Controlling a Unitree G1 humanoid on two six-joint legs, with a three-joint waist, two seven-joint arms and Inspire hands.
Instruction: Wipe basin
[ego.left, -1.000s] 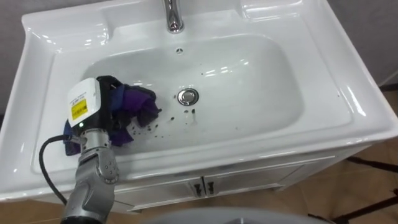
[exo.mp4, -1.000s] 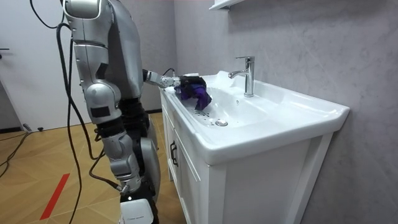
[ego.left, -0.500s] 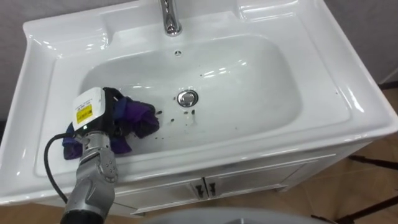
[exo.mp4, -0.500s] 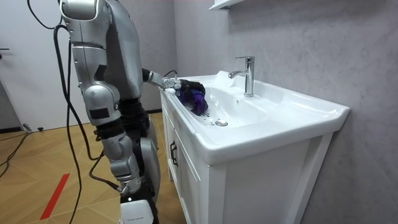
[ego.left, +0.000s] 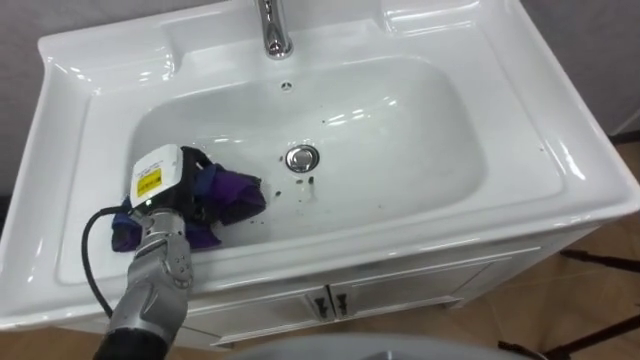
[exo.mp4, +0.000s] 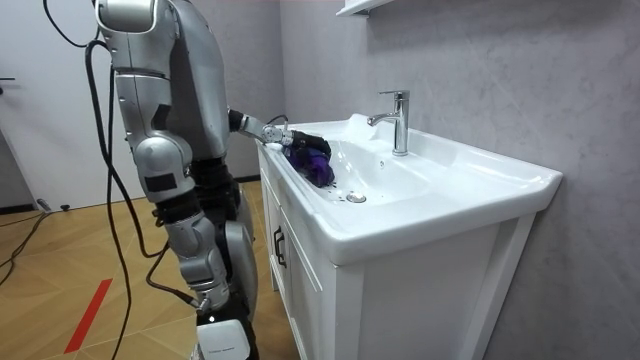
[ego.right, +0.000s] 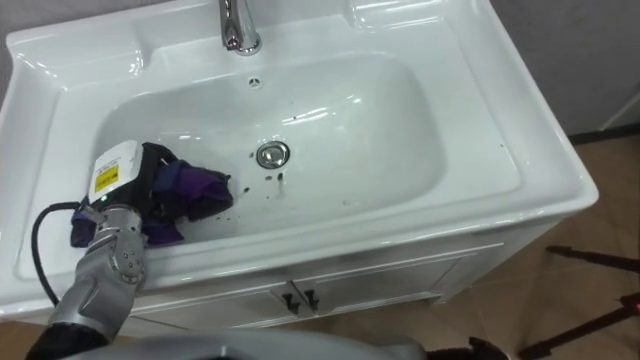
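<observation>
Left hand down in basin, front left corner, fingers curled into purple cloth, cloth bunched on basin floor. Dark specks just in front of drain.

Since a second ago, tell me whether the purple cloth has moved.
Yes: the purple cloth, in the left hand, slid nearer the drain.

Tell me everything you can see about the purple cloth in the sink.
The purple cloth is soft, crumpled fabric, bunched into a wad, with a bluish fold trailing at its left end. It lies on the left slope of the white basin, left of the drain. The left hand curls over it from above, and dark specks lie beside it.
</observation>
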